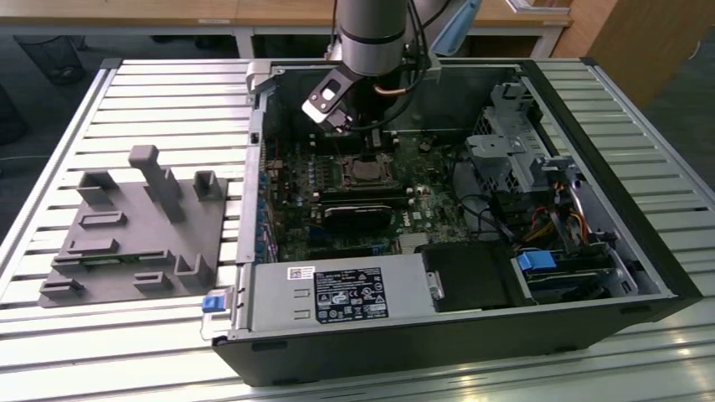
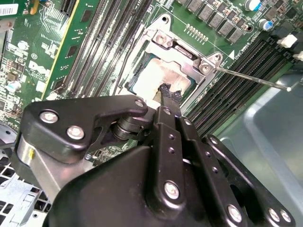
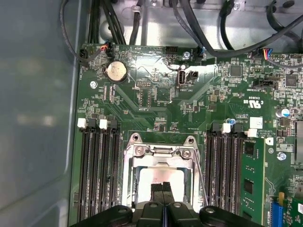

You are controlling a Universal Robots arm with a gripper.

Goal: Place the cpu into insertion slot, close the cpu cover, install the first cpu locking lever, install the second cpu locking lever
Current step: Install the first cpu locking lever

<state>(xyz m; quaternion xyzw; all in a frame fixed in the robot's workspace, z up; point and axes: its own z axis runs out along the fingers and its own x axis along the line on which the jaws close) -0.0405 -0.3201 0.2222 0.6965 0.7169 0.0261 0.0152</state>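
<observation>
**A:** Status, first wrist view?
**B:** End effector [image 3: 162, 190] pressed together, empty, resting on the cpu [image 3: 144, 183] directly beneath, inside the cpu cover [image 3: 130, 175].
**A:** Second wrist view?
**B:** Same contact; locking lever [image 2: 251, 78] juts free just beyond.
**A:** Exterior view?
**B:** Arm [image 1: 374, 33] reaches down into the case [image 1: 391, 343].

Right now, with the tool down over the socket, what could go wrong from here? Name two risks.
Risk one: the tool sits right at the bare top of the cpu, inside the window of the cpu cover; pressing down could scratch or stress the chip. Risk two: a thin locking lever juts out over the memory slots; a sideways move might snag or bend it.
</observation>
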